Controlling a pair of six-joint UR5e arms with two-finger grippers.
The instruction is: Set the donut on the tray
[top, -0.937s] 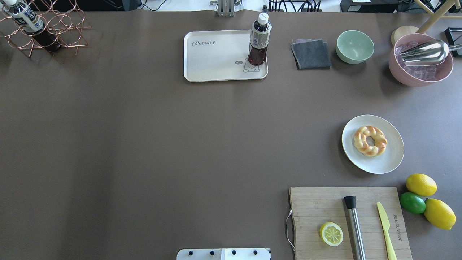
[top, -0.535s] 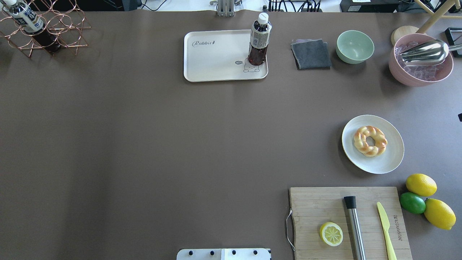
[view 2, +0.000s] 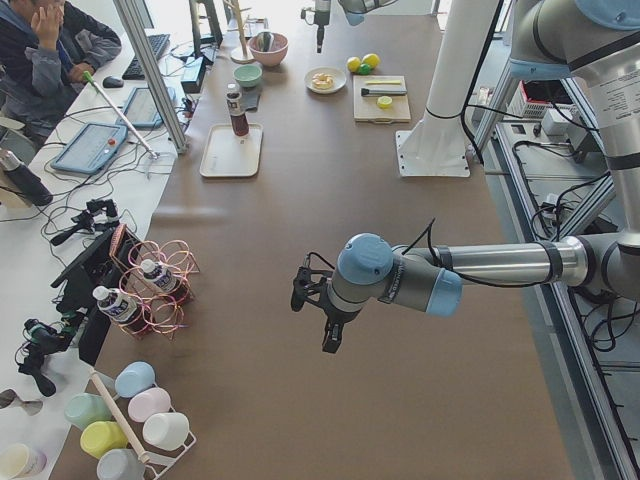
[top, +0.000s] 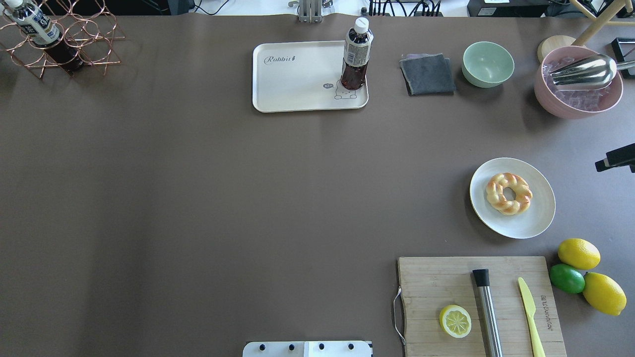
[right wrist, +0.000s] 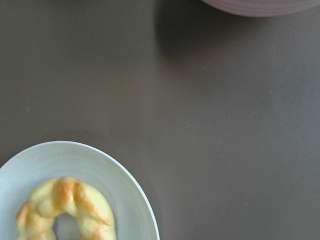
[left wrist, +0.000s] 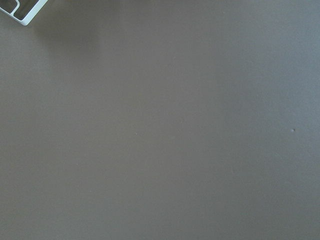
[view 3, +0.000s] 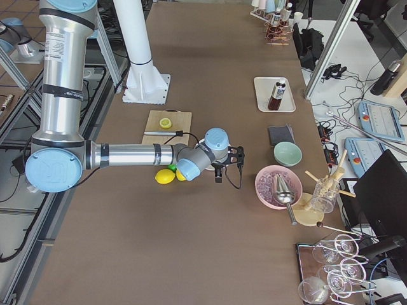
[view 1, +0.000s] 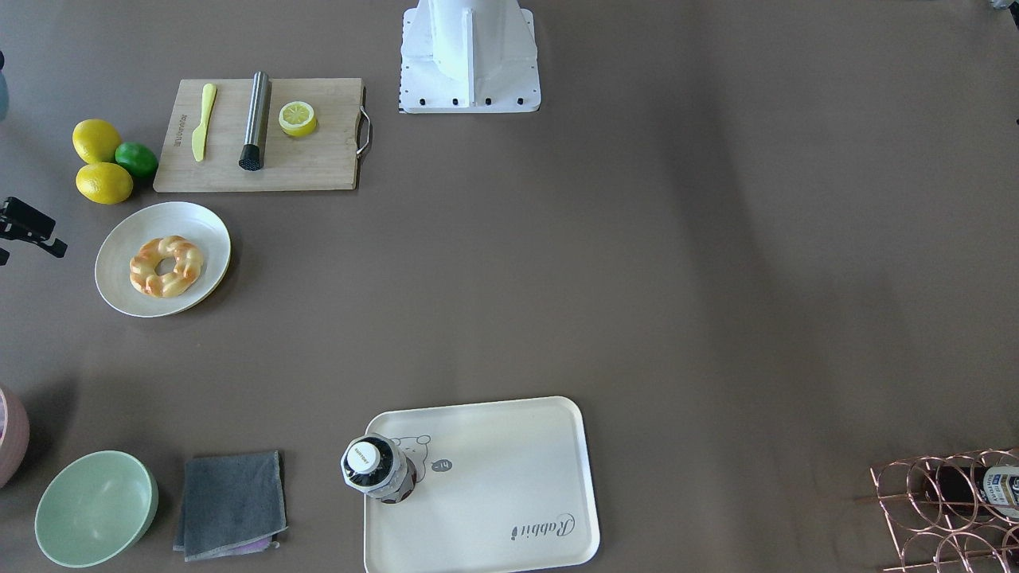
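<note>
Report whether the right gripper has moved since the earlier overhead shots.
Yes. The right gripper has come in from the view's right edge, leftward toward the plate, but is not yet over it.

Tray (top: 297, 84): "Rabbit" script; cutting board (top: 436, 287) engraving, bottle (top: 356, 54) label unreadable.

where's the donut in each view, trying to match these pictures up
exterior front-facing: donut at left, mid-height.
overhead exterior: donut at right, mid-height.
exterior left: donut tiny, far end, top centre.
exterior right: cannot make it out behind the right arm.
left wrist: not in it.
right wrist: donut in the bottom left corner.
Shared landmark: the white plate it lies on.
</note>
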